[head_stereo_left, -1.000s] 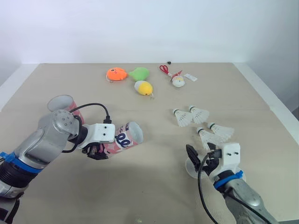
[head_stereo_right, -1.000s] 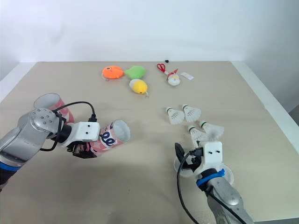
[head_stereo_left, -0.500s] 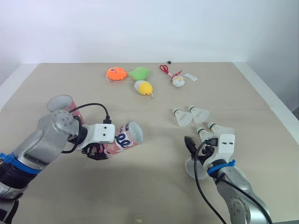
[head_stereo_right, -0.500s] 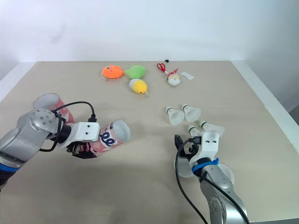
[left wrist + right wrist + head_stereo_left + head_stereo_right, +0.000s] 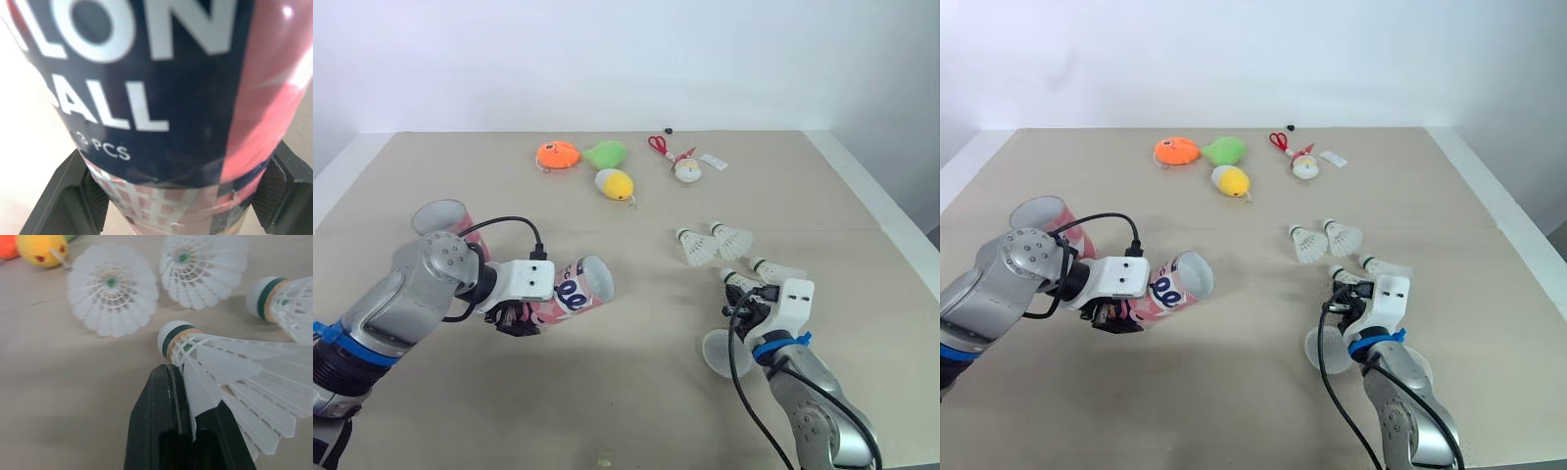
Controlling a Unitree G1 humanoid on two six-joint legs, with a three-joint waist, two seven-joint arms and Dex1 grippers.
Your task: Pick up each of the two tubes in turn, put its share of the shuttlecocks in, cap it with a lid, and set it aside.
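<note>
My left gripper (image 5: 515, 315) is shut on a pink and navy tube (image 5: 576, 290), which it holds tilted with the open mouth facing right. In the left wrist view its black fingers (image 5: 73, 196) press both sides of the tube (image 5: 161, 98). A second pink tube (image 5: 440, 217) stands upright behind the left arm. My right gripper (image 5: 188, 377) is shut on the feather skirt of a white shuttlecock (image 5: 230, 367) lying on the table. Three more shuttlecocks (image 5: 695, 247) (image 5: 731, 238) (image 5: 778, 270) lie close by. A round white lid (image 5: 722, 351) lies beside the right wrist.
Orange (image 5: 557, 155), green (image 5: 605, 154) and yellow (image 5: 615, 183) plush toys lie at the back of the table. Red scissors (image 5: 658, 146), a small figure (image 5: 685, 169) and a white tag (image 5: 712, 162) lie to their right. The table's right edge (image 5: 901, 245) runs near the shuttlecocks.
My right gripper moved forward from over the lid to the shuttlecocks and closed on one's skirt. The left arm and its tube stayed still.
</note>
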